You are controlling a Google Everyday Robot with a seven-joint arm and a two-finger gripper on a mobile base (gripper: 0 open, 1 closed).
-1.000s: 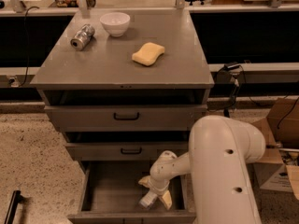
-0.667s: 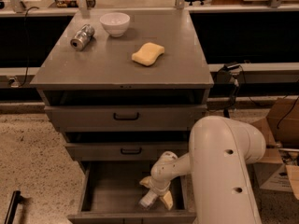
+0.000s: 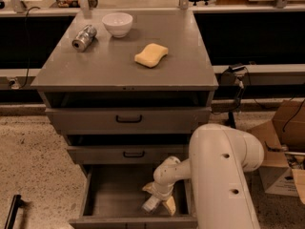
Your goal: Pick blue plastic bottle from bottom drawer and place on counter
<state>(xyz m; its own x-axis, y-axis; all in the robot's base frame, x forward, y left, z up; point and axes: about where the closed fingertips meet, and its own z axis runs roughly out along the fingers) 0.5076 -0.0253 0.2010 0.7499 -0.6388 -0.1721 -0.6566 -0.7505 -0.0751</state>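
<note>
The bottom drawer (image 3: 95,194) is pulled open at the foot of the grey cabinet. My gripper (image 3: 157,199) reaches down into its right half from the white arm (image 3: 224,175). A small pale bottle (image 3: 150,205) lies on the drawer floor right at the gripper, mostly hidden by it; only its whitish end shows. The counter (image 3: 109,66) above is the flat grey cabinet top.
On the counter stand a white bowl (image 3: 117,24), a silver can (image 3: 84,37) lying on its side and a yellow sponge (image 3: 151,55). Two upper drawers with black handles (image 3: 128,119) are closed. Cardboard boxes (image 3: 286,147) stand on the floor at the right.
</note>
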